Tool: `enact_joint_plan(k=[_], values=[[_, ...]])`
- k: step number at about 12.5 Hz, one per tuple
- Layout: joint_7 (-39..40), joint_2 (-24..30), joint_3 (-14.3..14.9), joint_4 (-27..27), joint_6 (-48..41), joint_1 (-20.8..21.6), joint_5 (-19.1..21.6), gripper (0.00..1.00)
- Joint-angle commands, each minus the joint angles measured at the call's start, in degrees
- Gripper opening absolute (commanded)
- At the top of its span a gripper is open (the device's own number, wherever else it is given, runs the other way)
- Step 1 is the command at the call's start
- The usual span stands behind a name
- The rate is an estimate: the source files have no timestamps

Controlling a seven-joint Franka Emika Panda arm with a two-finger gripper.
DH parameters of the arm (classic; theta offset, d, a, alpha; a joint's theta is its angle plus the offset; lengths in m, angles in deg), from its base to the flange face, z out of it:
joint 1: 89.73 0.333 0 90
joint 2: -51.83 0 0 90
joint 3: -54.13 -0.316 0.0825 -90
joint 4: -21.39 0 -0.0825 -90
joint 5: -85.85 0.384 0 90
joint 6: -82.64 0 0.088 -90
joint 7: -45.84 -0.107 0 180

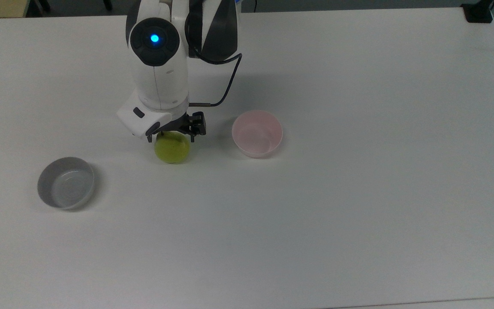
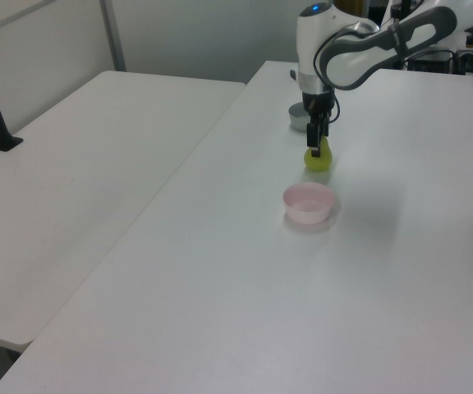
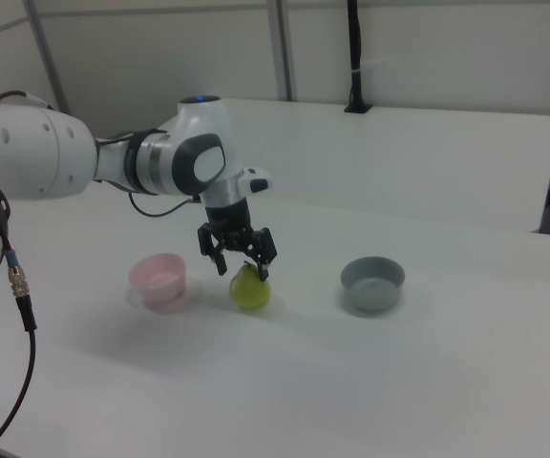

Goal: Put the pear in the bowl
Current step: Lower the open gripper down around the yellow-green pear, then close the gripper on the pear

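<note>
1. Pear (image 1: 172,149) first: you see it upright on the white table (image 1: 358,214), between the two bowls, well apart from each. Its neck and stem are hidden under the gripper in the top view.
2. Gripper (image 3: 241,266) next: it hangs right over the pear's top, its black fingers (image 3: 264,260) spread and dropping down either side of the narrow neck. They look released, not pressing on the fruit; you cannot tell whether a pad already touches the skin.
3. Step in hand, as you can judge it: the reach for the grasp. The pear has not left the table, so nothing of the carry is done.
4. Next move, in your hands: lower until the pads are on the wider body, then close. A squeeze on the tapered neck could let the fruit slip out downward.
5. Target after that: the pink bowl (image 1: 257,133), empty, on the top view's right of the pear. Lift clear of its rim before you cross.
6. Decoy to avoid: the grey bowl (image 1: 66,183) on the top view's left, further from the pear.
</note>
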Motion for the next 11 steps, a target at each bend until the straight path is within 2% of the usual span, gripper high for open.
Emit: enact_joint_plan(k=[1, 3, 6, 7, 10, 11], values=[[0.89, -1.50, 0.17, -0.70, 3.17, 0.25, -1.35, 1.00], [0.63, -2.12, 0.17, -0.70, 3.44, 0.25, -2.23, 0.98], [0.63, -2.12, 0.17, -0.79, 3.44, 0.25, -3.02, 0.60], [0.63, -2.12, 0.17, -0.79, 3.44, 0.33, -3.03, 0.54], [0.89, -1.42, 0.08, -0.61, 2.04, 0.33, -2.94, 0.51], [0.98, 0.50, -0.09, -0.35, -0.93, 0.33, -2.85, 0.51]])
